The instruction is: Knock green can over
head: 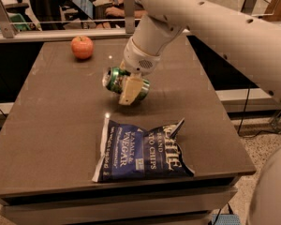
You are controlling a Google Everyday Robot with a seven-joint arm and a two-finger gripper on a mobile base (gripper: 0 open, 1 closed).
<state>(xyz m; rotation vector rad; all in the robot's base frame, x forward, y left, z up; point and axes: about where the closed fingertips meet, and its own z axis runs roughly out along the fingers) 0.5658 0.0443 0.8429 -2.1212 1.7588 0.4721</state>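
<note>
step: tipping | fingers [130, 89] clamped across green can [115, 78], holding it sideways, apparently just clear of tabletop [51, 107], ready to lay flat | apple [82, 47] well behind fingers | chip bag [140, 151] just before them

Office/lab-type test area is suggested: dark work table [56, 125] backed by metal rail [51, 33] w/ glass; laptop [82, 2] seen on a desk beyond. Gripper [130, 86] is held mid-table, clamped on green can [114, 80].
</note>
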